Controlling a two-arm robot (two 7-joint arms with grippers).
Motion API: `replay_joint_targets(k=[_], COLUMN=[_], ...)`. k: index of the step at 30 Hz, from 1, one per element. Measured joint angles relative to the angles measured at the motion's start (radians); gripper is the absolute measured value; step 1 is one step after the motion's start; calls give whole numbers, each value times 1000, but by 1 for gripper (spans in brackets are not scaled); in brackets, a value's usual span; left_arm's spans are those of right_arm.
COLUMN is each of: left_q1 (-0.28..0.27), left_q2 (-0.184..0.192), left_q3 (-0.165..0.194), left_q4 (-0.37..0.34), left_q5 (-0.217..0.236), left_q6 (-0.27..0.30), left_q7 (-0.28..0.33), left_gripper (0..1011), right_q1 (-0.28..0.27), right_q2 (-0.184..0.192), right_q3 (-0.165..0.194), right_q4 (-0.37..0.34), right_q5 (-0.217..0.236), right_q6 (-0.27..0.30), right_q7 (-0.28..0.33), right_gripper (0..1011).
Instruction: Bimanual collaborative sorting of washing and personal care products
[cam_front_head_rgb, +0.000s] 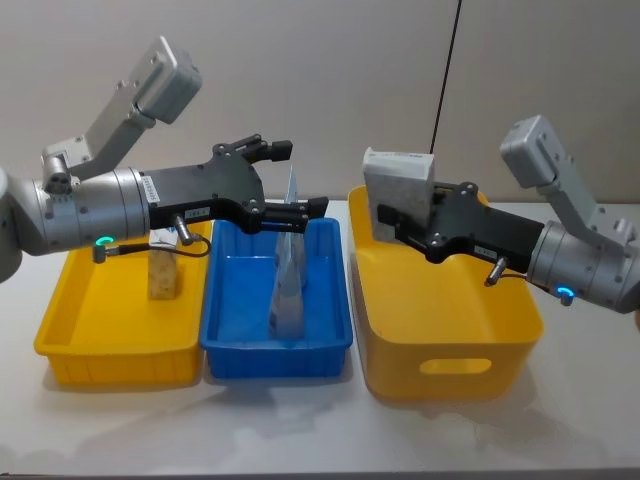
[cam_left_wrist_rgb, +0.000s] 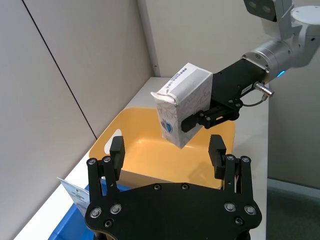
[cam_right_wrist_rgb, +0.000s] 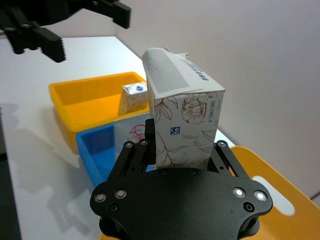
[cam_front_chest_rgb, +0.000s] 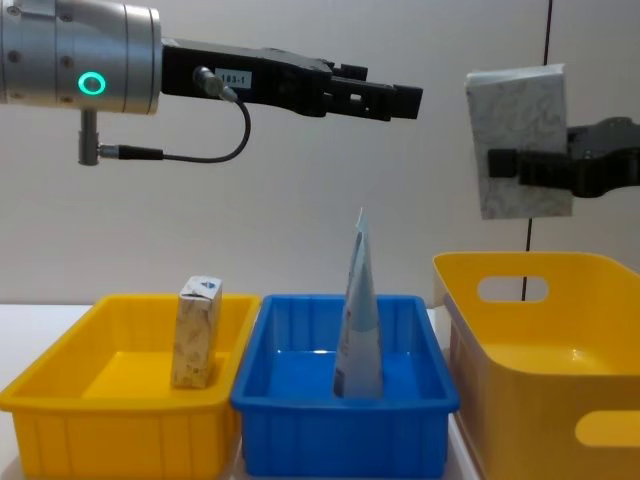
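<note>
Right gripper (cam_front_head_rgb: 400, 225) raised over large yellow bin (cam_front_head_rgb: 400, 340), jaws pinching marbled box (cam_front_head_rgb: 398, 185); box in air, clear of bin. Left gripper (cam_front_head_rgb: 298, 180) above blue bin (cam_front_chest_rgb: 340, 430), jaws spread, gripping nothing. Light blue tube (cam_front_chest_rgb: 358, 320) upright in blue bin. Small carton (cam_front_chest_rgb: 196, 332) upright in left yellow bin (cam_front_chest_rgb: 110, 430). Bins side by side on surface (cam_front_head_rgb: 300, 430).

Bright, even light from above casts soft, faint grey shadows across the white surface (cam_right_wrist_rgb: 40, 175), with mild sheen.
</note>
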Motion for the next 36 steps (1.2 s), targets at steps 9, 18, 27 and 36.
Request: replay_joint_targets(k=[9,18,27,36], left_q1=[2,2,1,1], left_q2=[0,1,1,1], left_q3=[5,9,11,12], left_q4=[6,11,13,14], left_q5=[-8,-12,-15,-16], left_q6=[10,14,17,18], left_q7=[16,24,28,30], left_gripper=[1001,1002,1002,1001], right_q1=[-63,-114,-163,-186], right_q2=[-10,-26,-51,-78], right_q3=[31,61,90,100], right_q4=[-59,-103,-133,-145], right_q5=[-8,-15,-40,-72], right_q6=[54,113,174,231], right_q7=[-132,-246,-379,-484], right_gripper=[353,353,353,353])
